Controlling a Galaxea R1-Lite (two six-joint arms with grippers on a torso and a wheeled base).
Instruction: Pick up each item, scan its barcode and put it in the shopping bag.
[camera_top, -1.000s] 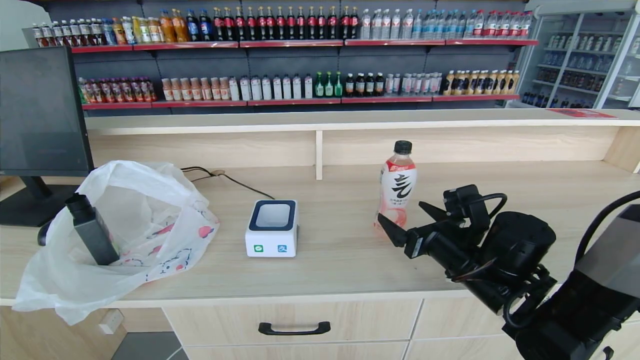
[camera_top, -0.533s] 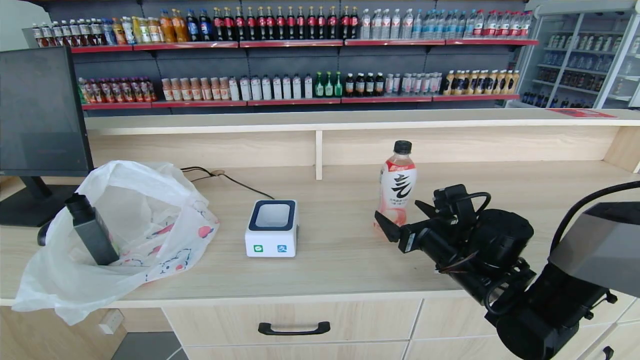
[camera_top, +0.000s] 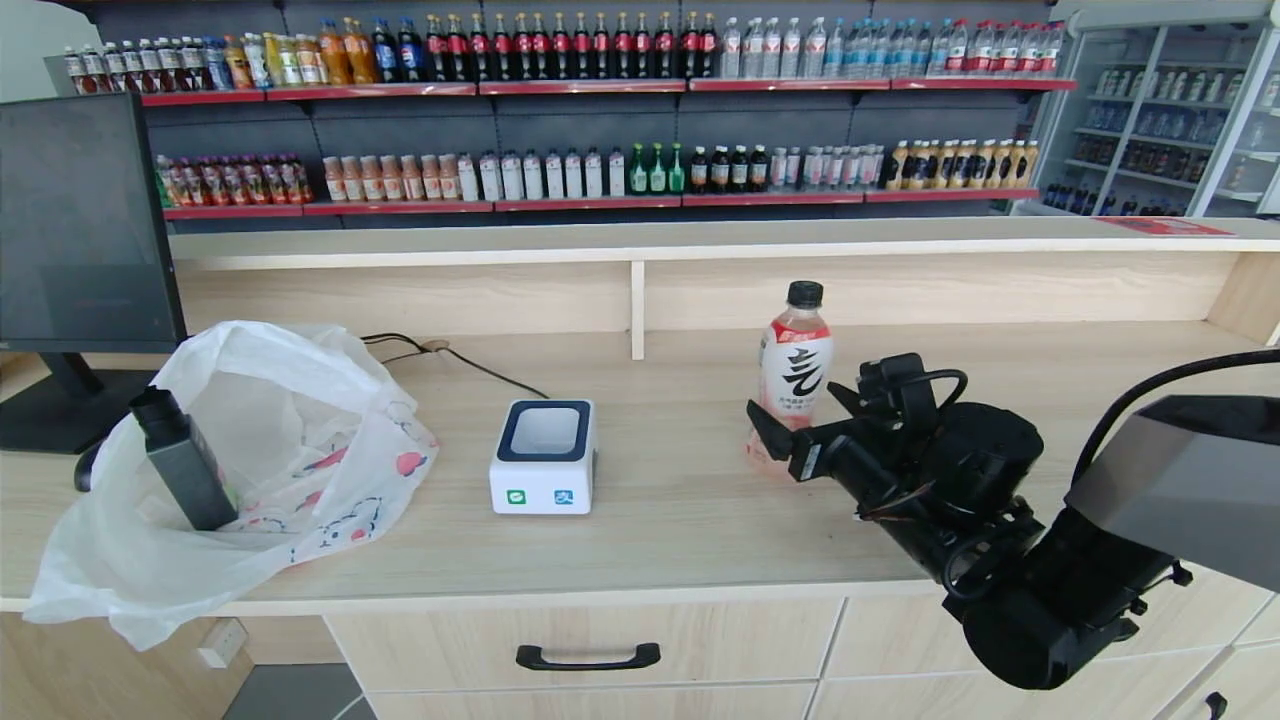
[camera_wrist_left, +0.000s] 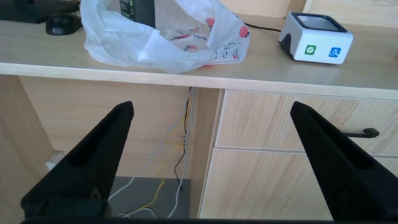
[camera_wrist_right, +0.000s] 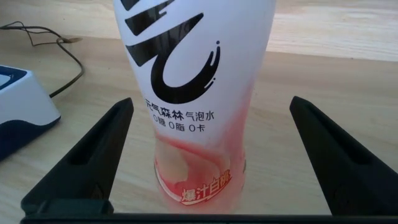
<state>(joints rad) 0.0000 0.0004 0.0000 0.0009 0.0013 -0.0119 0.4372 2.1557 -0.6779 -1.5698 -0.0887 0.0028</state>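
From the head cam the right gripper (camera_top: 792, 400) sits by the pink bottle (camera_top: 797, 350) upright on the counter (camera_top: 680, 500), but its wrist cam shows fingers (camera_wrist_right: 87, 162) spread wide either side, not touching; left gripper (camera_wrist_left: 211, 109) also gapes open.

Right gripper (camera_top: 797, 408) has its jaws wide w/ the bottle (camera_top: 797, 350) btwn them, a gap showing each side in the right wrist view, and the counter (camera_top: 680, 500) from bottle to scanner (camera_top: 545, 455) is bare wood, open for a sideways pass. Left of the scanner its cable (camera_top: 470, 368) trails to the rear and the bag (camera_top: 300, 440), w/ a dark container (camera_top: 185, 470) upright inside, fills the left end, monitor (camera_top: 80, 230) just behind. A raised ledge (camera_top: 700, 245) w/ an upright divider (camera_top: 637, 310) walls off the back.
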